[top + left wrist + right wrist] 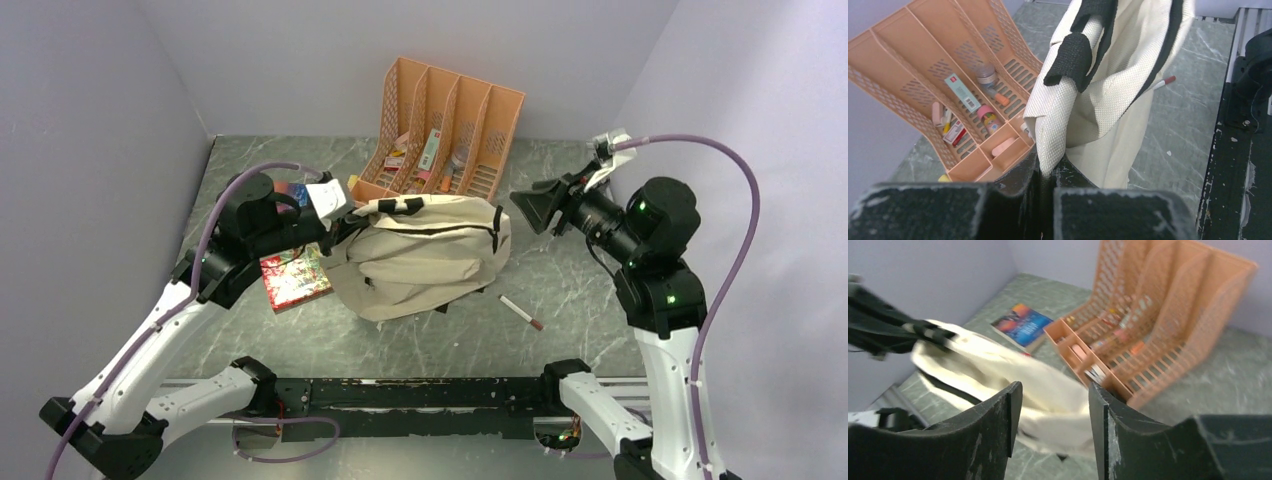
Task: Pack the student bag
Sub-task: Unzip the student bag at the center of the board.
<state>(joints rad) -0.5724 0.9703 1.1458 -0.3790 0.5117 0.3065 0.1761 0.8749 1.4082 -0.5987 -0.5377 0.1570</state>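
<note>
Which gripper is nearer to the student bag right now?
Left. The left gripper is shut on a fold of the student bag at its left end. The right gripper hangs open just off the bag's right side, gripping nothing.

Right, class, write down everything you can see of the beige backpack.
The backpack is soft, cream woven fabric with dark zippers and black straps. It hangs slumped and crumpled above the table, in front of the orange organizer. The left gripper pinches a fold of its edge; the right gripper is open, clear of it.
</note>
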